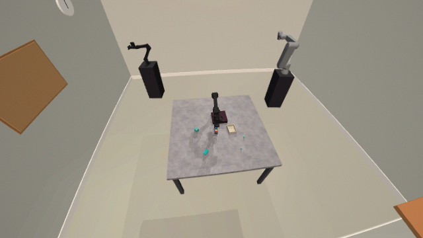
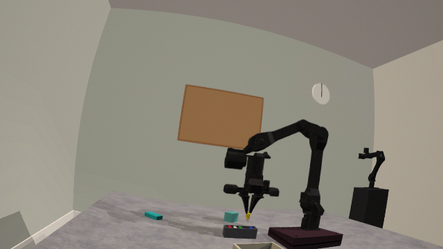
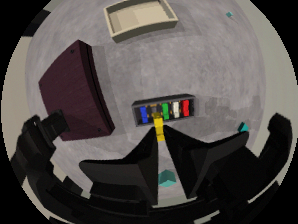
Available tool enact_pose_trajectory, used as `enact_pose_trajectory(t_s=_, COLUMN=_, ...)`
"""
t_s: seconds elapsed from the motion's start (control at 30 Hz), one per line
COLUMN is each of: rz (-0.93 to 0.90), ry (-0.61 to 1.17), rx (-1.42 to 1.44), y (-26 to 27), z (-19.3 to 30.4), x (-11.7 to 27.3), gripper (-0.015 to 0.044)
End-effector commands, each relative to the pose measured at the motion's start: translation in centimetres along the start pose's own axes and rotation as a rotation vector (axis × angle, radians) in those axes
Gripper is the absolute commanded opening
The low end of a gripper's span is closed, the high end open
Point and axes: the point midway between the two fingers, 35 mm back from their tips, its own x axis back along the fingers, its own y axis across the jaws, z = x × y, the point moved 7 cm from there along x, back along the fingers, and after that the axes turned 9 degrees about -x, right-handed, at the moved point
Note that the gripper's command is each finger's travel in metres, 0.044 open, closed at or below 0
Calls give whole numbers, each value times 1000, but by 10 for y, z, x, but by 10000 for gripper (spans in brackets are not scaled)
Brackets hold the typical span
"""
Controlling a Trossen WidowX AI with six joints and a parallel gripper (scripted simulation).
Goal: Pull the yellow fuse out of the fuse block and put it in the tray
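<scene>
My gripper (image 2: 248, 212) (image 3: 159, 129) points down and is shut on the yellow fuse (image 2: 248, 216) (image 3: 158, 121). The fuse hangs upright, its thin prongs showing below it in the exterior view, with a small gap above the fuse block. The dark fuse block (image 2: 239, 233) (image 3: 163, 100) stands on the table with blue (image 3: 144, 114), green (image 3: 165, 111), white (image 3: 176, 109) and red (image 3: 186, 107) fuses in it. The slot between blue and green shows no fuse. The beige tray (image 1: 231, 129) (image 2: 239, 247) (image 3: 142, 20) is empty, off to one side of the block.
The arm's dark red base (image 2: 304, 238) (image 3: 75, 95) stands near the block. A teal cube (image 1: 196, 129) (image 2: 231, 216) (image 3: 167, 178) and a teal bar (image 1: 205, 152) (image 2: 153, 216) lie on the table (image 1: 185, 116). Two tiny teal pieces (image 1: 244, 137) (image 1: 241, 149) lie beyond the tray.
</scene>
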Motion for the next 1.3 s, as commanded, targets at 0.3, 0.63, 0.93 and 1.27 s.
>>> enact_pose_trajectory(t_s=0.3, rz=3, ry=-12, rx=-4, y=-7, z=-52, x=4, gripper=0)
enact_pose_trajectory(t_s=0.63, rz=2, ry=-17, rx=-4, y=-5, z=-105, x=6, gripper=0)
enact_pose_trajectory(t_s=0.93, rz=0, ry=-20, rx=-4, y=7, z=-154, x=6, gripper=0)
enact_pose_trajectory(t_s=1.27, rz=-2, ry=-22, rx=-4, y=31, z=-207, x=5, gripper=0)
